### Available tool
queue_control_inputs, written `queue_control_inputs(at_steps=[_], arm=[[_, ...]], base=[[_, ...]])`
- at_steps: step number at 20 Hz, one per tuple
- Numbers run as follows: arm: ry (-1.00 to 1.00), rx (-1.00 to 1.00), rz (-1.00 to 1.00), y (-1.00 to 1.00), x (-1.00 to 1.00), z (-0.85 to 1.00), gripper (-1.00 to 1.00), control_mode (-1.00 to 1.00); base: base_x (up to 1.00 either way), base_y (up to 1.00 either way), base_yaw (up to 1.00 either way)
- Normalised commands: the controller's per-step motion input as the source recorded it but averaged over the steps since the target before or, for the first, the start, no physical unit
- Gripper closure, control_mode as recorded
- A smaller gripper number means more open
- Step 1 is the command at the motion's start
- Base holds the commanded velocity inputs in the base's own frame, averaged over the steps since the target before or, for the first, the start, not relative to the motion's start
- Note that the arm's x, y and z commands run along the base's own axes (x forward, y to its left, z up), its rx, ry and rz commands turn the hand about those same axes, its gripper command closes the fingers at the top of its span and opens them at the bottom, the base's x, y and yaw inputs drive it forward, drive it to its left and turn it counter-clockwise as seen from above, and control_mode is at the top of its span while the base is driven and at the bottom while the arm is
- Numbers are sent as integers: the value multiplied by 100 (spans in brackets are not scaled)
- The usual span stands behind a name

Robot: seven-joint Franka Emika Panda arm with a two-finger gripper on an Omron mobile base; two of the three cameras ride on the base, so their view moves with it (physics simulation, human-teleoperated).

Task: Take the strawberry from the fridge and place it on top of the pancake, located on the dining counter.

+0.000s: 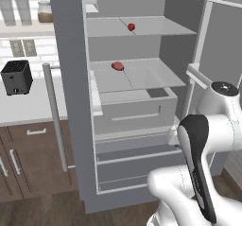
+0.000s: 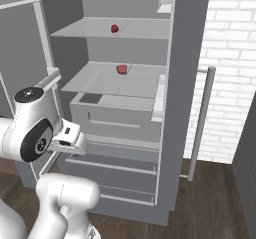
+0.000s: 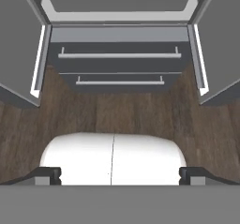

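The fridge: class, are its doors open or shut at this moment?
Open. Both doors of the fridge are swung wide, exposing the pale shelves, a small red fruit on the upper shelf and the two drawers below.

Fridge (image 1: 137, 126) stands open, pale shelves exposed, left door swung wide with long silver bar handle (image 1: 56, 118). Strawberry (image 1: 131, 27) sits on upper shelf. Flatter red item (image 1: 117, 66) lies on shelf below, above drawer. Black toaster (image 1: 17, 77) rests on bench (image 1: 28, 109) at left, jars on wall shelf above. White arm (image 1: 203, 173) fills lower right.
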Motion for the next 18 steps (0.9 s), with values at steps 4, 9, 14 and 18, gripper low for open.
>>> queue_control_inputs(at_steps=[4, 9, 14, 18], arm=[[0, 0, 0, 0, 0, 0, -100, -100], [0, 0, 0, 0, 0, 0, -100, -100], [0, 0, 0, 0, 1, 0, -100, 100], [0, 0, 0, 0, 0, 0, -100, 100]], base=[[0, 0, 0], [0, 0, 0], [30, 0, 0], [68, 2, 0]])
